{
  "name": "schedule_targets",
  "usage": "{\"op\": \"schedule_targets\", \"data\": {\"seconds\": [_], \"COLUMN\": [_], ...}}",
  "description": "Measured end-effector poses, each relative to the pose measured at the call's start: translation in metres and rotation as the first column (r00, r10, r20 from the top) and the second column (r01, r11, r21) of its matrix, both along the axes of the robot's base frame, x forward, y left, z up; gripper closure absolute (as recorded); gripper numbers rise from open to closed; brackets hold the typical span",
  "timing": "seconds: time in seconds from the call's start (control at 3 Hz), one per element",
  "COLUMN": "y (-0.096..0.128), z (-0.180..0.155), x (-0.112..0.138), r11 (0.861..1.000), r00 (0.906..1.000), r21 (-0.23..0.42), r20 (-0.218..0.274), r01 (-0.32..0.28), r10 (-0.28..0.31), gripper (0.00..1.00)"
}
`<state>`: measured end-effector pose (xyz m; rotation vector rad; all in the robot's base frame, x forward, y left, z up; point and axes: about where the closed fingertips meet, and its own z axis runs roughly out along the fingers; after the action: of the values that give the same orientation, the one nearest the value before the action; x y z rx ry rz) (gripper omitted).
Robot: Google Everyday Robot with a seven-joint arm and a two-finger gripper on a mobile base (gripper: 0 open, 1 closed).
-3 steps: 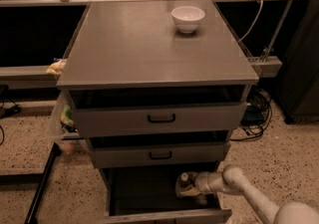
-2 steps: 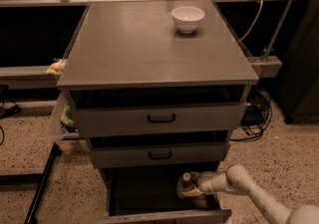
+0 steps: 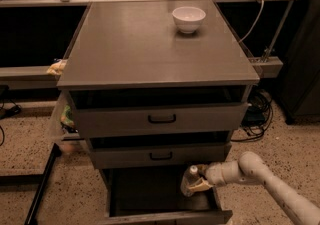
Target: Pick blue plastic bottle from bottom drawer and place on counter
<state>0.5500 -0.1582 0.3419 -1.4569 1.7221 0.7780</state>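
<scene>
The blue plastic bottle, clear with a white cap, is held up, slightly tilted, at the right side of the open bottom drawer. My gripper reaches into the drawer from the right, and its fingers are closed around the bottle's body. The counter is the flat grey top of the cabinet, well above the gripper. The bottle's lower part is partly hidden by the gripper.
A white bowl sits at the far right of the counter. Two shallower drawers with black handles stand partly pulled out just above the gripper. Cables hang to the cabinet's right. A black bar lies on the floor at the left.
The gripper with the bottle has shifted slightly up and to the right inside the bottom drawer. The arm's elbow has moved a little. Nothing else has moved.
</scene>
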Motion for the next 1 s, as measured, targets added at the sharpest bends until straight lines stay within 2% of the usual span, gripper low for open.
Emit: {"op": "schedule_targets", "data": {"seconds": [0.33,0.67,1.0], "y": [0.0,-0.001,-0.003], "z": [0.0,0.017,0.081], "x": [0.0,0.002,0.005], "r11": [1.0,1.0,1.0], "r00": [1.0,1.0,0.9991], "r21": [0.0,0.003,0.004], "r20": [0.0,0.009,0.041], "r01": [0.0,-0.001,0.013], "r10": [0.0,0.001,-0.013], "gripper": [1.0,1.0,1.0]}}
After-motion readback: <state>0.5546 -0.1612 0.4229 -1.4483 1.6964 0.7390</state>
